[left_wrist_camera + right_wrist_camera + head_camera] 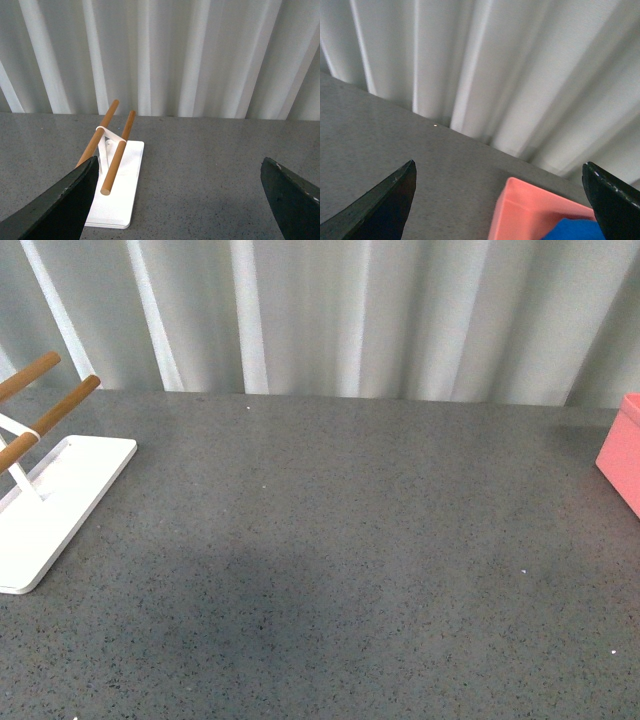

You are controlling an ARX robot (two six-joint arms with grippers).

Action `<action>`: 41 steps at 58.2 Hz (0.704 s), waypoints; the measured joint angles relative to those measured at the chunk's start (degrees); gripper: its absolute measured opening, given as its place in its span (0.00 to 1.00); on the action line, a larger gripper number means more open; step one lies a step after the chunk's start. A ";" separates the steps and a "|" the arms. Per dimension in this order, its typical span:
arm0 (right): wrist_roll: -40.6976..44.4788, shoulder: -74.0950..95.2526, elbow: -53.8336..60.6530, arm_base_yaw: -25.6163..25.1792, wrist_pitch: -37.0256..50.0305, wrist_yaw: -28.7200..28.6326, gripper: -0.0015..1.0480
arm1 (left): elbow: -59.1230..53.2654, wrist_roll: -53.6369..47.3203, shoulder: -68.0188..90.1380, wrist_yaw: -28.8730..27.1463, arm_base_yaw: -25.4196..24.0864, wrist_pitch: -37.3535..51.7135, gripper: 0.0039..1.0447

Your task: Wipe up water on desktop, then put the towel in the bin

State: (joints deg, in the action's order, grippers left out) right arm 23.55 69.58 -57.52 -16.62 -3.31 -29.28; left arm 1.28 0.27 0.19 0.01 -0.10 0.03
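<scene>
Right wrist view first: our right claw stands wide open with nothing between its dark fingers — they frame the picture's two lower corners. Between them sits the salmon-pink bin, and a patch of the blue towel shows inside it. We judge the open, empty stance fits a release: the towel lies in the bin rather than in our grip, so the last step of the task looks done. How the towel is folded we cannot tell, as only a corner of it shows.

Our left claw is likewise spread wide and empty, its fingers at the picture's lower corners, hanging above the grey speckled surface. Ahead of it stands the flat white stand with its two wooden rods slanting upward — bare, with nothing draped over them.

In the front view neither arm appears. The surface lies broad and dull between the stand at the left edge and a corner of the bin at the right edge, the two well apart. We see no gleam or puddle on it, so the wiping seems complete, though thin moisture would be hard to make out. Pale pleated curtain closes the back.
</scene>
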 joint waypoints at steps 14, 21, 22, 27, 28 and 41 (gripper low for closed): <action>-2.19 -13.94 13.40 9.09 -1.99 -0.83 0.93 | 0.00 0.00 0.00 0.00 0.00 0.00 0.94; -3.50 -19.23 17.62 14.03 -3.85 -0.33 0.93 | 0.00 0.00 0.00 -0.02 0.00 0.00 0.94; -3.61 -20.06 18.21 14.88 -4.13 0.02 0.93 | 0.00 0.00 0.00 0.00 0.00 0.00 0.94; -4.35 -22.77 20.00 17.88 -5.09 1.70 0.93 | 0.00 0.00 0.00 0.00 0.00 0.00 0.94; -4.48 -23.21 20.35 18.43 -5.27 2.10 0.93 | 0.00 0.00 0.00 -0.02 0.00 0.00 0.94; -18.36 -29.81 35.23 23.58 20.13 34.16 0.65 | 0.00 0.00 0.00 -0.04 0.00 0.00 0.94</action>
State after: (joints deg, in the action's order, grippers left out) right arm 5.19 39.77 -22.28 6.96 16.82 4.89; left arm 1.28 0.27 0.19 -0.03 -0.10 0.03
